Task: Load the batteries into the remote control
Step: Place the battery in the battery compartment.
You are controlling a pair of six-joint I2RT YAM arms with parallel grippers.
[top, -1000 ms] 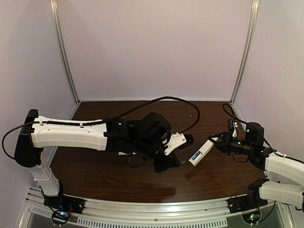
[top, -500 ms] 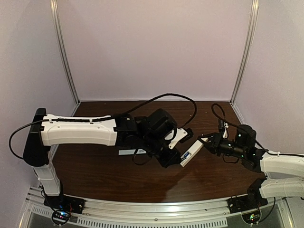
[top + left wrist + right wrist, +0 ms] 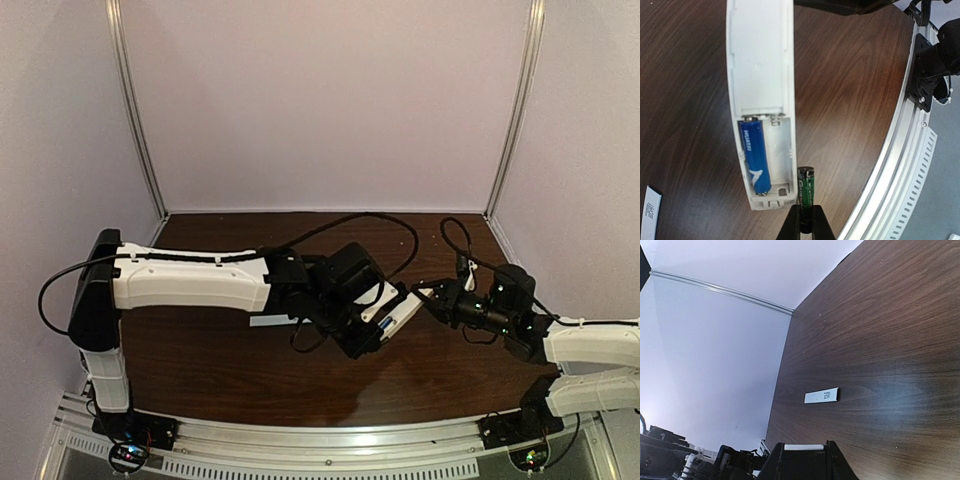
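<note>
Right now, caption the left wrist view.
Left gripper pinches dark battery beside the remote control, blue battery seated inside.

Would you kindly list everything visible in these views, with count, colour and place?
remote control: one, white, held between the arms, recess open.
blue battery: one, blue, seated in the recess beside an empty slot.
dark battery: one, black-green, just beside the remote's end.
cover strip: one, white, flat on the table.
table: one, dark brown wood.
frame rail: one, silver, along the table's near edge.
left tool: one, black, shut on the dark battery.
right tool: one, black, shut on the remote control.
</note>
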